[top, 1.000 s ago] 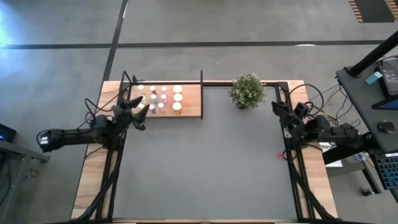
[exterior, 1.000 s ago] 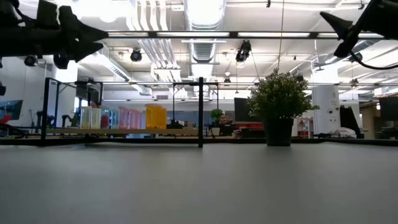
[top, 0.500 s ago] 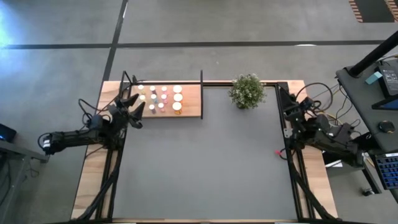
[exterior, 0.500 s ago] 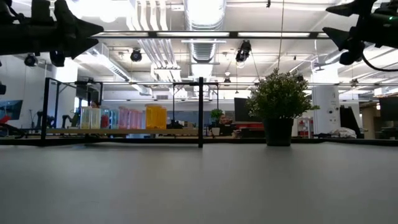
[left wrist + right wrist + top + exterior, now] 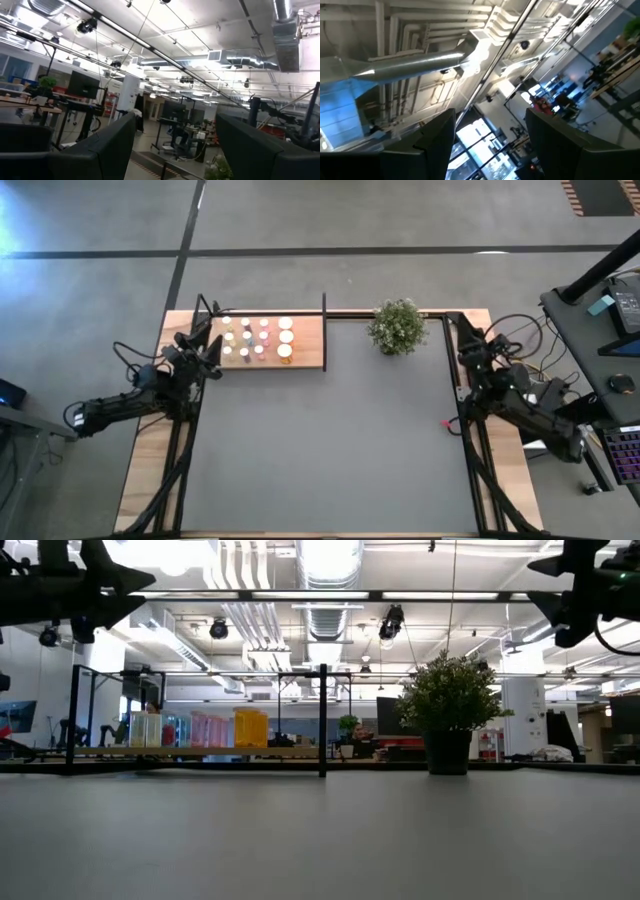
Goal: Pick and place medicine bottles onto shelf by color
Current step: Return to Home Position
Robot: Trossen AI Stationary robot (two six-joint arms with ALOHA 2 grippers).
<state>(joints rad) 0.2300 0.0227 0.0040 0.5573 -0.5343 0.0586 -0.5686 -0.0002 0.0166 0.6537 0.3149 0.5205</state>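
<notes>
the left gripper (image 5: 208, 350) has drawn back from the shelf (image 5: 306, 352) over the last second and now hangs just off its left end, above the table's left edge, with the arm folding in behind it. its fingers are spread with nothing between them, and its wrist camera looks up at the ceiling. the right gripper (image 5: 468, 352) has pulled in the same way along the right edge of the table, well apart from the potted plant (image 5: 397, 326), fingers likewise apart and empty. the medicine bottles (image 5: 255, 337) stand in tidy rows on the shelf at the far left of the tabletop (image 5: 330, 450). from table height they read as grouped blocks: yellow-green (image 5: 145, 728), pink (image 5: 206, 728), orange (image 5: 250, 727) (the bluish ones i cannot pick out from there). every bottle i can find is on the board, so i judge the sorting done and this retreat the closing move, both arms heading for rest.
</notes>
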